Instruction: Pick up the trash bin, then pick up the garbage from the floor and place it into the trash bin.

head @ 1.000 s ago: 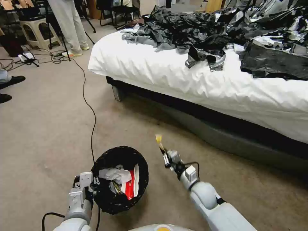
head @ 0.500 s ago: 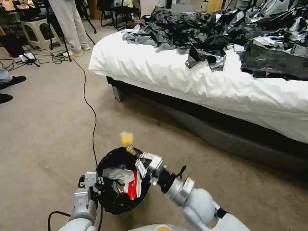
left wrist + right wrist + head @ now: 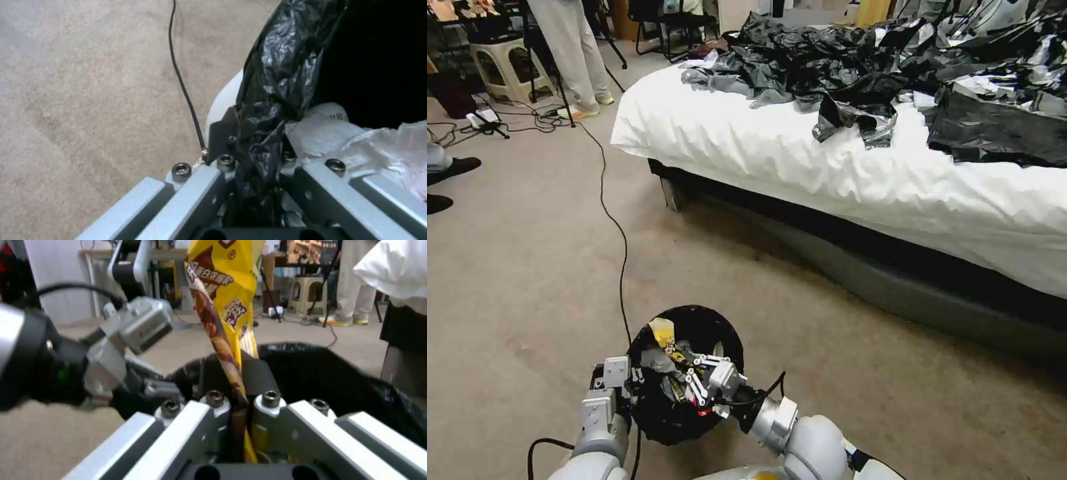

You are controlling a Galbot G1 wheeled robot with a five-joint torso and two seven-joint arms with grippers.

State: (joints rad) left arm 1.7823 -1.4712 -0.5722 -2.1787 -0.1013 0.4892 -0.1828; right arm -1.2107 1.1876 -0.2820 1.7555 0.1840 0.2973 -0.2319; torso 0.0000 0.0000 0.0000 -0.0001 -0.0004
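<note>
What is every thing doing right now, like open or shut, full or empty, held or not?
Trash bin: upright, black liner folded over rim, partly filled with litter, gripped at its rim.
Left gripper: shut on the bin's lined rim.
Right gripper: shut on the wrapper, over the bin's mouth.
Yellow snack wrapper: pinched, standing up from the fingers, not yet dropped.
White tissue: crumpled inside the bin.
Black cable: lying loose across the carpet.

A beige carpeted floor [image 3: 527, 267] carries a thin black cable [image 3: 617, 240] that snakes from the far left corner toward the near edge. A bed [image 3: 840, 167] with a white cover stands on the floor at the right, and crumpled black plastic bags [image 3: 894, 73] lie heaped across its far side.
</note>
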